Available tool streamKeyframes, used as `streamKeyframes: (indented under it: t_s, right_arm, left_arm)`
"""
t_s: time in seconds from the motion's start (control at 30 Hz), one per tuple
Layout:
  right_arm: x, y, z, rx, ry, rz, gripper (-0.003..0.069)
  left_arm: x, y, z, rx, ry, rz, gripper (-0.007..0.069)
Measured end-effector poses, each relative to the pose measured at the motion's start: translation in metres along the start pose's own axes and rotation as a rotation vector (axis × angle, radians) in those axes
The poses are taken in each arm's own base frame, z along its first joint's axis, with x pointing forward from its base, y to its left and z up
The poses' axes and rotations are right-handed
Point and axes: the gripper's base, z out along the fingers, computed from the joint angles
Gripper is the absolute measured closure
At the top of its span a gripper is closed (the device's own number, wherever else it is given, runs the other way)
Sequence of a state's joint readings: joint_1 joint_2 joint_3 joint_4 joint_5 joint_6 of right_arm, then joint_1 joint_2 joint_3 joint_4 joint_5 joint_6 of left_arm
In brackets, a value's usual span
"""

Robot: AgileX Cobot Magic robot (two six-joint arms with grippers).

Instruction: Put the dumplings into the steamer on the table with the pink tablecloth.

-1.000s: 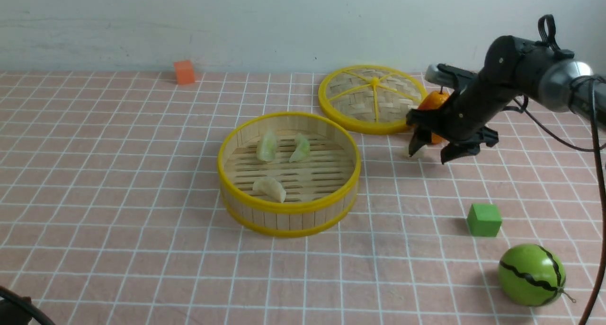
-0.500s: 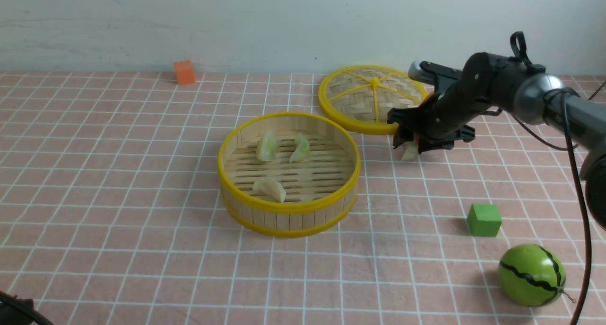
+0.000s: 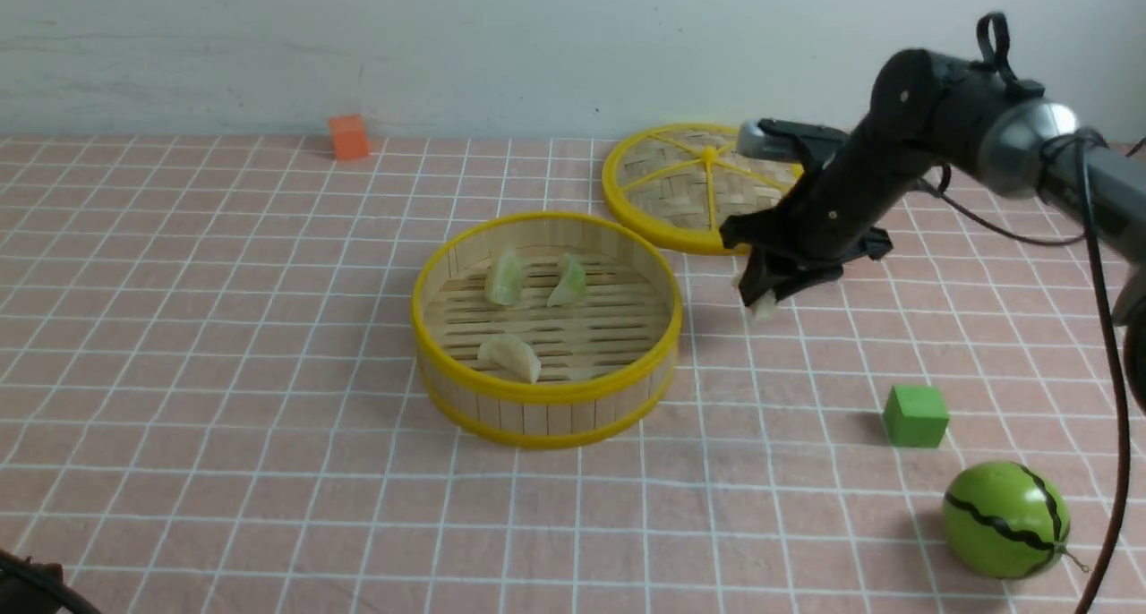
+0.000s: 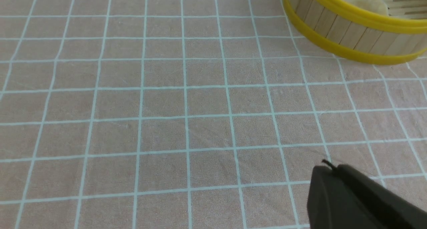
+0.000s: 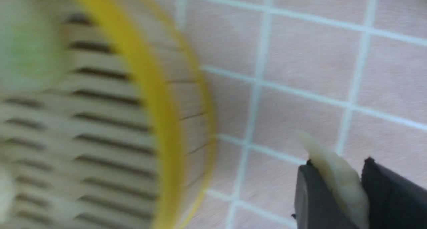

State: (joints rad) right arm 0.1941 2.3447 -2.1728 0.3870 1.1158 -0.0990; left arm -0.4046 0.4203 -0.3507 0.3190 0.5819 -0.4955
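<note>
Steamer (image 3: 546, 417) sits near mid-table, three dumplings inside: green dumpling (image 3: 505, 277) at 11 o'clock on the slats, second green one (image 3: 568, 280) around 12, cream dumpling (image 3: 510, 357) at about 7. Fourth, cream one (image 3: 763, 307), is outside, off the rim's 2 o'clock, pinched between the fingers of the right gripper (image 5: 337, 185). Lid (image 3: 707, 184) at 1 o'clock of the steamer, partly behind that arm; green cube (image 3: 916, 415) and watermelon (image 3: 1005, 519) toward 4, orange block (image 3: 348, 137) toward 11. Left gripper (image 4: 328, 165) is closed, nothing visible in it. Status: three of four in; left to do, carry the last one over the rim and release. Hard to see: right fingers cover most of the held dumpling in the front view, the right wrist view is blurred, and only a corner of the left fingers shows in its wrist view.
</note>
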Motion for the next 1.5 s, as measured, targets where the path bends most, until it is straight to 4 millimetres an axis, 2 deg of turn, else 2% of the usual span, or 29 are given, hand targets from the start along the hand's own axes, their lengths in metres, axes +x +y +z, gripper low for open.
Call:
streamKeyframes:
  t_s: [0.07,0.1,0.13,0.17,0.23,0.27,0.4,0.43,0.47,0.57,0.63,0.7,0.77,0.8,0.87,0.93,0.97,1.0,1.03,1.1,1.13,1.17,1.23,1.3,1.33,1.37,1.4,1.43,1.5]
  right_arm:
    - [0.001,0.036,-0.018,-0.058,-0.01,-0.113,0.0475]
    - [0.004,0.062,-0.027,-0.094,-0.016,-0.199,0.0475]
    - [0.004,0.066,-0.029,-0.097,-0.018,-0.22,0.0475]
    - [0.009,0.088,-0.028,-0.116,-0.015,-0.3,0.0475]
    - [0.014,0.107,-0.02,-0.12,-0.006,-0.39,0.0475]
    - [0.018,0.115,-0.006,-0.108,0.005,-0.444,0.0475]
    - [0.029,0.123,0.045,-0.027,0.034,-0.536,0.0475]
    - [0.029,0.124,0.048,-0.024,0.031,-0.54,0.0475]
    - [0.033,0.122,0.064,0.001,0.043,-0.558,0.047]
    - [0.032,0.124,0.064,0.014,0.026,-0.568,0.0435]
    - [0.032,0.126,0.065,0.017,0.024,-0.54,0.0312]
    - [0.033,0.127,0.062,0.015,0.032,-0.513,0.0262]
    - [0.032,0.131,0.043,0.024,0.039,-0.439,0.0164]
    - [0.029,0.135,0.023,0.033,0.017,-0.415,0.0136]
    - [0.027,0.142,-0.012,0.051,-0.016,-0.398,0.0123]
    - [0.027,0.15,-0.063,0.074,-0.064,-0.412,0.0138]
    - [0.028,0.151,-0.069,0.077,-0.069,-0.414,0.0146]
    - [0.03,0.156,-0.103,0.093,-0.11,-0.425,0.0177]
    - [0.033,0.159,-0.127,0.102,-0.148,-0.435,0.0205]
    - [0.049,0.168,-0.204,0.116,-0.284,-0.459,0.0327]
    - [0.05,0.169,-0.209,0.115,-0.294,-0.46,0.0338]
    - [0.065,0.171,-0.244,0.111,-0.349,-0.467,0.0419]
    - [0.088,0.17,-0.277,0.108,-0.387,-0.472,0.0526]
    - [0.12,0.163,-0.3,0.109,-0.386,-0.472,0.0631]
    - [0.135,0.158,-0.303,0.116,-0.369,-0.471,0.0664]
    - [0.151,0.152,-0.303,0.124,-0.345,-0.468,0.0675]
    - [0.154,0.152,-0.308,0.122,-0.358,-0.47,0.0675]
    - [0.183,0.137,-0.296,0.135,-0.32,-0.465,0.0678]
    - [0.209,0.124,-0.287,0.141,-0.345,-0.466,0.0678]
  left_arm:
    - [0.0,0.0,0.0,0.0,0.001,0.0,0.0627]
    - [0.0,0.0,0.0,0.0,0.001,-0.001,0.0626]
    - [0.0,0.0,0.0,0.001,0.001,-0.002,0.0626]
    - [0.0,0.0,0.0,0.005,0.003,-0.009,0.0625]
    - [0.001,-0.001,0.0,0.011,0.007,-0.019,0.0624]
    - [0.001,-0.001,0.0,0.016,0.009,-0.028,0.0624]
    - [0.001,-0.002,0.0,0.024,0.014,-0.042,0.0624]
    - [0.001,-0.002,0.0,0.024,0.014,-0.041,0.0624]
    - [0.001,-0.002,0.0,0.026,0.015,-0.045,0.0624]
    - [0.001,-0.003,0.0,0.028,0.014,-0.047,0.0623]
    - [0.0,-0.003,0.0,0.037,0.001,-0.051,0.062]
    - [0.0,-0.004,0.0,0.041,-0.006,-0.051,0.0617]
    - [-0.001,-0.004,0.0,0.045,-0.013,-0.051,0.0614]
    - [-0.001,-0.004,0.0,0.046,-0.015,-0.051,0.0613]
    - [-0.001,-0.004,0.0,0.046,-0.016,-0.051,0.0608]
    - [-0.001,-0.004,0.0,0.046,-0.016,-0.051,0.0607]
    - [-0.001,-0.004,0.0,0.046,-0.016,-0.051,0.0607]
    - [-0.001,-0.004,0.0,0.046,-0.016,-0.051,0.0607]
    - [-0.002,-0.004,0.0,0.047,-0.017,-0.052,0.0607]
    - [-0.002,-0.004,0.0,0.047,-0.017,-0.052,0.0605]
    - [-0.002,-0.004,0.0,0.047,-0.017,-0.052,0.0605]
    - [-0.002,-0.004,0.0,0.047,-0.017,-0.052,0.0605]
    - [-0.002,-0.004,0.0,0.047,-0.017,-0.052,0.0605]
    - [-0.002,-0.004,0.0,0.047,-0.017,-0.052,0.0603]
    - [-0.002,-0.004,0.0,0.047,-0.017,-0.052,0.0603]
    - [-0.002,-0.004,0.0,0.047,-0.017,-0.052,0.0603]
    - [-0.002,-0.004,0.0,0.047,-0.017,-0.052,0.0603]
    - [-0.002,-0.004,0.0,0.047,-0.017,-0.052,0.0599]
    - [-0.002,-0.004,0.0,0.047,-0.017,-0.052,0.0596]
